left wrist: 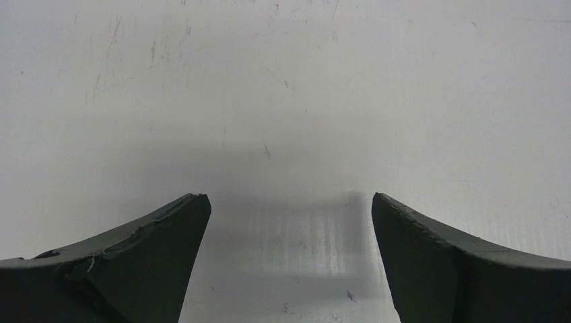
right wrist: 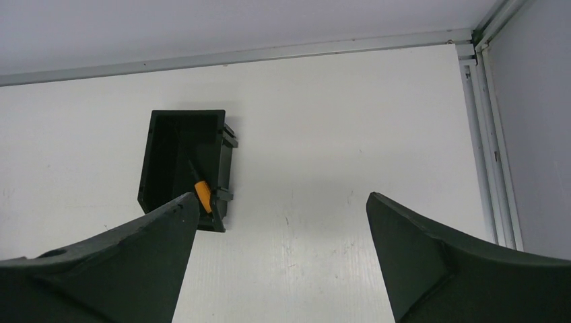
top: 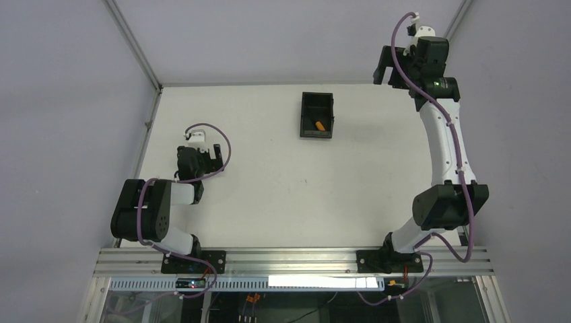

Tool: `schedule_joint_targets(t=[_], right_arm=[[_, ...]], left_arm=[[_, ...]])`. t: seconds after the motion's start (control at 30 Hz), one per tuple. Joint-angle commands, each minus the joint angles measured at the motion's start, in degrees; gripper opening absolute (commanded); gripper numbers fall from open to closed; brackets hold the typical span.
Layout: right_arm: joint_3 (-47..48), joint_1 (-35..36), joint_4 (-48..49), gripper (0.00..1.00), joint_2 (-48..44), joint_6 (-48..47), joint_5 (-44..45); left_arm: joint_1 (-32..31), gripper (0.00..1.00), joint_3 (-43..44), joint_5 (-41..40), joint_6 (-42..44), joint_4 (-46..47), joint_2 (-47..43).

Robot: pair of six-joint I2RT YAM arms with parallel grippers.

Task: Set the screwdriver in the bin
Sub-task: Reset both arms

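Both jaws spread, empty; screwdriver (top: pixel 320 125) in bin (top: pixel 316 135).

bin (top: pixel 317 101): black | screwdriver (top: pixel 320 125): orange handle, shaft seemingly black | table (top: pixel 283 182): white

A white surface (top: pixel 269 188) fills the centre of the overhead view, its far edge meeting grey walls at the top of the frame and its near edge ending at an aluminium rail (top: pixel 289 259) along the bottom. The only thing standing directly on it is the bin (top: pixel 304 116), black and open-topped, just right of centre in the upper part of the frame, close to the far edge. Seen close in the left wrist view, the surface (left wrist: pixel 283 101) carries fine scratches and small dark specks.
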Motion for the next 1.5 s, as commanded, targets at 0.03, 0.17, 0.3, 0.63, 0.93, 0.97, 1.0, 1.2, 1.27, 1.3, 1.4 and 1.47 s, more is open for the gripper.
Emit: schedule_joint_targets(t=[0.03,0.17,0.3,0.63,0.93,0.97,1.0,1.2,1.27,1.3,1.4,1.47], right_arm=[[-3.2,-3.9,3.6,0.99,-5.7,0.2,-4.8],[-3.2,-7.8,3.0,0.99,-6.1,1.5,-7.0],[-3.6,-8.0,2.7,0.99,-6.6,1.9,-7.3],[-5.9,-8.0,4.7,0.99,-7.6,4.2,-5.1],[-9.1,-7.9,6.9,0.99,-10.2,2.6,-4.5],[-9.0,-7.9,6.9,0.99,-10.1,2.6,-4.5],[-9.1,-8.0,6.9,0.99,-10.2,2.6,-4.5],[-9.2,-8.0,6.7,0.99,-9.7,2.6,-4.0],[-9.3,-8.0,6.8,0.99,-9.7,2.7,-4.1],[-9.4,-8.0,7.0,0.99,-9.7,2.8,-4.2],[-9.5,-7.9,7.1,0.99,-9.8,2.6,-4.6],[-9.6,-8.0,7.1,0.99,-9.7,2.4,-5.0]], left_arm=[[0.1,0.99,1.1,0.3,-0.2,1.5,-0.4],[0.1,0.99,1.1,0.3,-0.2,1.5,-0.4],[0.1,0.99,1.1,0.3,-0.2,1.5,-0.4],[0.1,0.99,1.1,0.3,-0.2,1.5,-0.4],[0.1,0.99,1.1,0.3,-0.2,1.6,-0.4],[0.1,0.99,1.1,0.3,-0.2,1.5,-0.5],[0.1,0.99,1.1,0.3,-0.2,1.5,-0.4],[0.1,0.99,1.2,0.3,-0.2,1.6,-0.4],[0.1,0.99,1.1,0.3,-0.2,1.5,-0.4],[0.1,0.99,1.1,0.3,-0.2,1.5,-0.4],[0.1,0.99,1.1,0.3,-0.2,1.5,-0.4],[0.0,0.99,1.1,0.3,-0.2,1.5,-0.4]])
